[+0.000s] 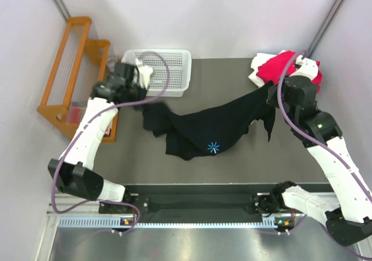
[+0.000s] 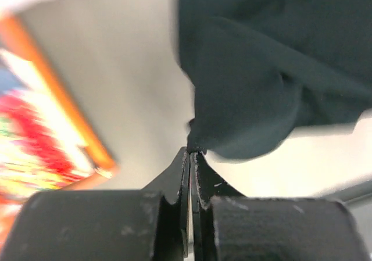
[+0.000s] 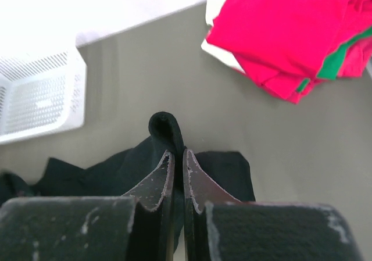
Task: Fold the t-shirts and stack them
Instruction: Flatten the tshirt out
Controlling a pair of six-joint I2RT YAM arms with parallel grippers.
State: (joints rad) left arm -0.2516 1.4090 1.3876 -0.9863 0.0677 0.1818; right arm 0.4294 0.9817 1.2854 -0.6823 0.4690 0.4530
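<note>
The black t-shirt (image 1: pixel 226 121) hangs stretched between both grippers above the dark table, sagging in the middle, with its light-blue starburst mark (image 1: pixel 213 147) near the lower hem. My left gripper (image 1: pixel 146 100) is shut on the shirt's left end; in the left wrist view the cloth (image 2: pixel 261 92) bunches at the pinched tips (image 2: pixel 192 150). Over on the right, my right gripper (image 1: pixel 271 88) is shut on the other end, and a fold of black cloth (image 3: pixel 165 127) loops above its tips (image 3: pixel 178 154). A folded red shirt (image 1: pixel 278 66) lies on a white one (image 1: pixel 259 63) at the back right, green (image 3: pixel 332 66) showing in the stack.
A white perforated basket (image 1: pixel 174 69) stands at the back left of the table (image 1: pixel 314 156), close behind the left wrist. An orange wooden rack (image 1: pixel 70 63) leans against the left wall. The folded stack sits just behind the right arm's wrist.
</note>
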